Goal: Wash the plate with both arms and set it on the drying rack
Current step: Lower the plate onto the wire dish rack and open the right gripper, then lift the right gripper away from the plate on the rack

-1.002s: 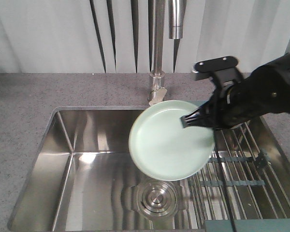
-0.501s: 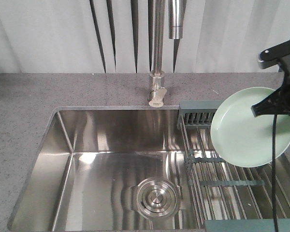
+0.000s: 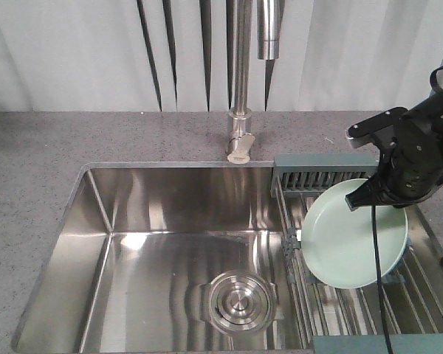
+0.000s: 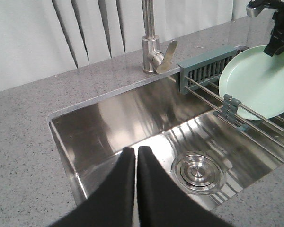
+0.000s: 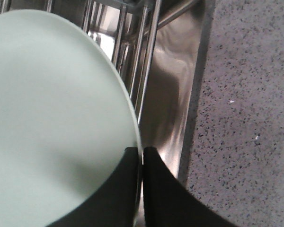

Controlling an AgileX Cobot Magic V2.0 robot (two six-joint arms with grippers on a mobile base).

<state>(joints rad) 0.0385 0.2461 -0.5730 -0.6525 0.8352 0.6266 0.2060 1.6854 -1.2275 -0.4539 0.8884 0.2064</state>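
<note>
Two grippers in view, only one loaded. Far left: speckled grey countertop (image 3: 29, 162), bare in all views. Left gripper (image 4: 136, 150) hangs above the near-left part of the steel sink (image 3: 170, 221), fingers pressed together with nothing between them, well apart from the plate. Sink basin is shiny and the round drain (image 3: 236, 301) sits toward its front centre. Behind the basin's back edge the chrome faucet (image 3: 241, 110) stands upright, its lever pointing toward the rack in the left wrist view. Right of that, the drying rack (image 3: 317, 179) spans the right end of the sink: slotted grey-green end piece at the back, steel wire bars running toward the front, small grey-green clips across them. Plate (image 3: 347, 243) is over the rack, tilted steeply with its concave face toward the sink and camera, lower edge down at the bars just in front of the clips; cannot tell whether it touches them. Right gripper (image 3: 363, 196) is clamped on the plate's upper right rim, one finger on each face, which the right wrist view confirms. Black cable hangs down across the plate face.
</note>
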